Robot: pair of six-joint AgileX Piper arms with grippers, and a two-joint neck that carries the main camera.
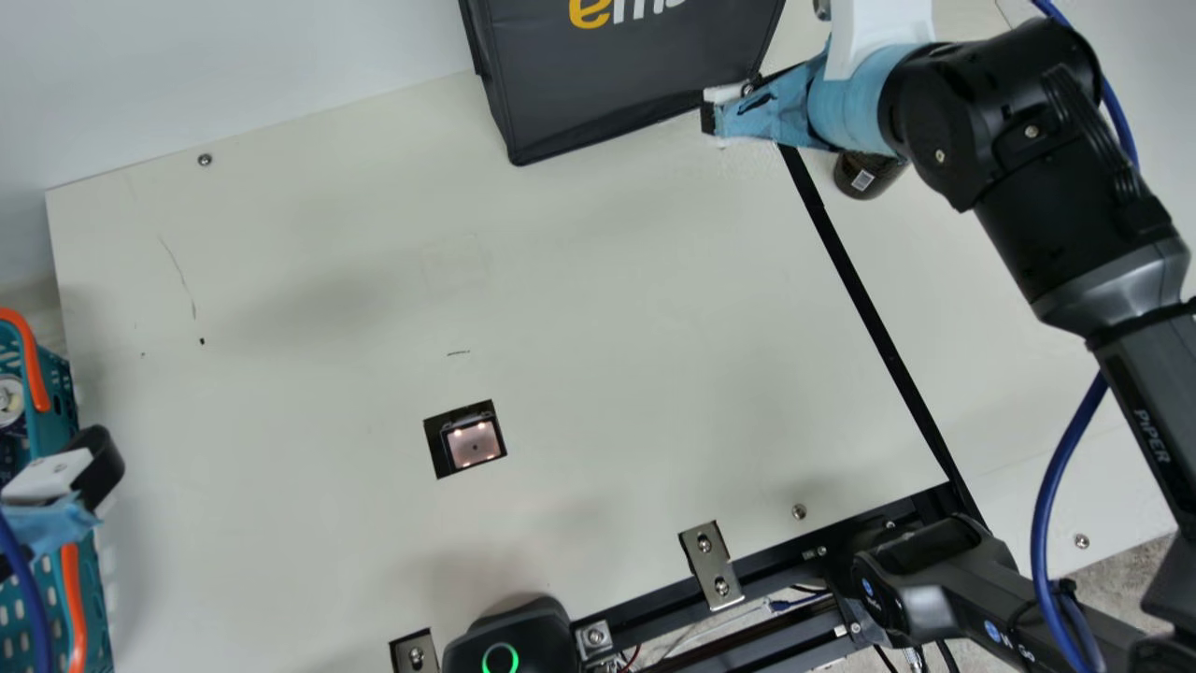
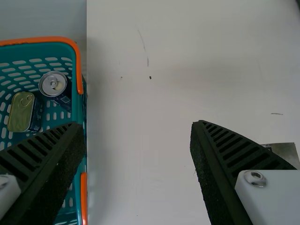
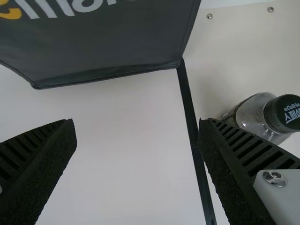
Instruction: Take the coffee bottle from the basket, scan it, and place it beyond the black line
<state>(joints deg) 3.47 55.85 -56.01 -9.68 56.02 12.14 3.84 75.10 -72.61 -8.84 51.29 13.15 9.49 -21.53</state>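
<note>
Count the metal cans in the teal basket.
2: a round can by the table-side wall of the basket, and a rectangular can beside it. More may be hidden behind the left gripper.

In the main view, you have the right gripper (image 1: pixel 717 113), wrapped in blue, near the right end of the dark bag (image 1: pixel 617 84). Past the black line (image 1: pixel 869 313), you can see the coffee bottle (image 1: pixel 864 176), partly hidden by the right arm. Your scanner (image 1: pixel 473 443) glows in the table (image 1: pixel 327 280). At your left, the left gripper (image 1: pixel 51 525) overlaps the teal basket (image 1: pixel 89 598). Below, you see 2 metal brackets (image 1: pixel 711 565) and a green ring (image 1: pixel 500 658).
</note>
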